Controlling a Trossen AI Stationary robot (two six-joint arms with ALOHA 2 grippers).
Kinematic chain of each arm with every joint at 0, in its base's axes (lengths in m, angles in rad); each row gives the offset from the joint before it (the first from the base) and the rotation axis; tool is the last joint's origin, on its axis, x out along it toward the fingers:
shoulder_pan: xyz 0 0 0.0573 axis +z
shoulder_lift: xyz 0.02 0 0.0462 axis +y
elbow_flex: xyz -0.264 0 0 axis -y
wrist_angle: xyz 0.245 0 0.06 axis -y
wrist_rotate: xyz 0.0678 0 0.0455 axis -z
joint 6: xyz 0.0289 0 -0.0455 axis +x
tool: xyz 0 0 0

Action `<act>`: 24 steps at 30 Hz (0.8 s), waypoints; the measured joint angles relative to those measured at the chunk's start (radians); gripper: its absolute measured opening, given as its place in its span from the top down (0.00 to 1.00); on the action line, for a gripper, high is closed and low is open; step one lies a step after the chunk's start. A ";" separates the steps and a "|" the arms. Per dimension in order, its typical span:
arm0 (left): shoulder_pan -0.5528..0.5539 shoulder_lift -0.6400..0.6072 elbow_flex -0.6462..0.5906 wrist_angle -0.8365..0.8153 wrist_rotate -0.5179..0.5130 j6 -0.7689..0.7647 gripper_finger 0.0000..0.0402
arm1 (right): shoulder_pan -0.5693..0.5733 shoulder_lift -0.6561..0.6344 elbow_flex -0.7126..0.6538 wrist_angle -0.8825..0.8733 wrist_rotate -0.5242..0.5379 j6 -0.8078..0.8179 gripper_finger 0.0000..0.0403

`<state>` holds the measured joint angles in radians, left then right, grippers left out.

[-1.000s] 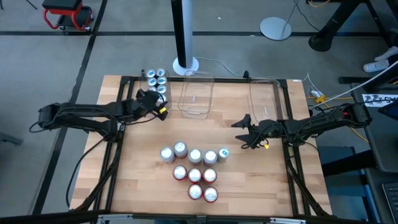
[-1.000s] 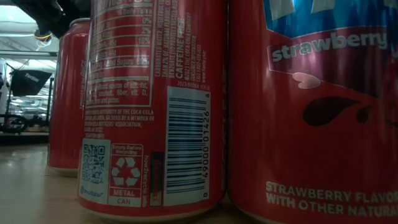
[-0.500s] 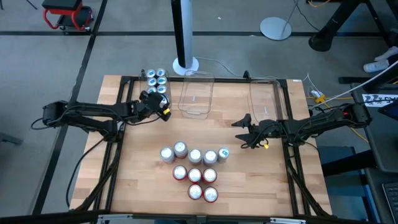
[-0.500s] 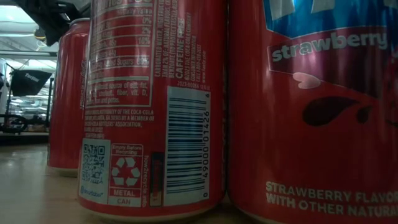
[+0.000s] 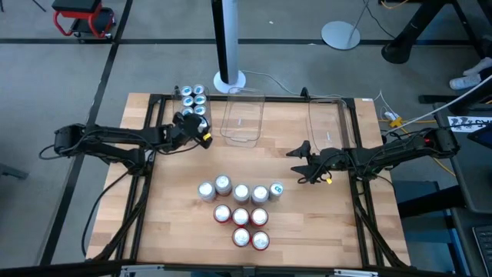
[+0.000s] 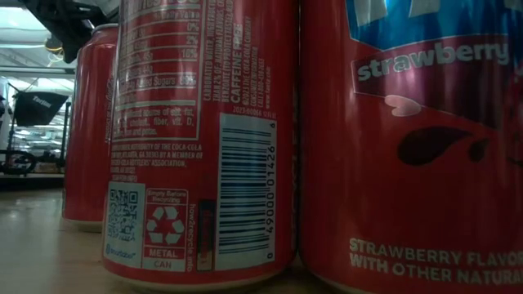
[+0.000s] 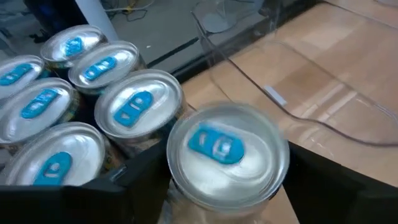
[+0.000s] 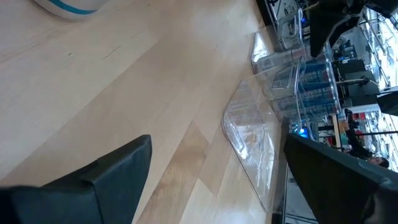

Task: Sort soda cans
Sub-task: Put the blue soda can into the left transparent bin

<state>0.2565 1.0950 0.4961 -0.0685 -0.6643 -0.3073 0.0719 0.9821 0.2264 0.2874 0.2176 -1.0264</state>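
The left gripper (image 5: 198, 132) sits at the far left part of the table (image 5: 177, 223), just at the near end of a cluster of blue-tabbed cans (image 5: 193, 98). In the left wrist view its two dark fingers (image 7: 140, 180) stand either side of one blue-tabbed can (image 7: 227, 155), with no clear gap on either side of the lid; whether the pads touch its wall cannot be told. That can stands upright, touching or just beside the nearest of the six other blue-tabbed cans (image 7: 138, 111) packed behind it.

Just beside this group lies a clear tub (image 5: 243, 119), and a second clear tub (image 5: 327, 123) stands farther right along the same far edge.

The right gripper (image 5: 301, 163) hangs over bare wood right of centre, its fingers (image 8: 118, 171) spread wide and holding nothing, with a clear tub (image 8: 255, 143) ahead of it in the right wrist view.

Toward the near middle of the table stands the main group of cans: a row of silver-topped ones (image 5: 232, 188) with a teal-topped can (image 5: 277, 188) at its right end, and five red cans (image 5: 241, 217) closer to the near edge. The low view is filled by those red cans (image 6: 204, 139), upright and pressed close together, one labelled strawberry (image 6: 417, 139)
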 joint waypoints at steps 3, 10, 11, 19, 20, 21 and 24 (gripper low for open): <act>0.003 -0.001 0.001 0.004 -0.005 0.001 0.27 | 0.000 0.000 0.000 0.000 0.000 0.000 0.09; 0.004 -0.016 0.024 -0.008 0.001 0.065 0.19 | 0.000 0.000 0.000 0.000 0.000 0.000 0.09; -0.001 -0.026 0.037 -0.007 0.000 0.082 0.19 | 0.000 0.000 0.000 0.000 0.000 0.000 0.09; -0.046 -0.097 0.160 -0.065 0.115 0.178 0.19 | 0.000 0.000 0.000 -0.001 0.000 0.000 0.09; -0.052 -0.098 0.170 -0.059 0.159 0.184 0.19 | 0.000 0.000 0.000 -0.001 -0.001 0.000 0.09; -0.058 -0.097 0.176 -0.047 0.214 0.190 0.19 | 0.000 0.000 0.000 0.000 0.000 0.000 0.09; -0.084 -0.089 0.183 0.022 0.376 0.211 0.19 | 0.000 0.000 0.000 0.000 0.000 0.000 0.09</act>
<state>0.1720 1.0064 0.6796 -0.0462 -0.2883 -0.0963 0.0719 0.9821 0.2268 0.2874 0.2172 -1.0263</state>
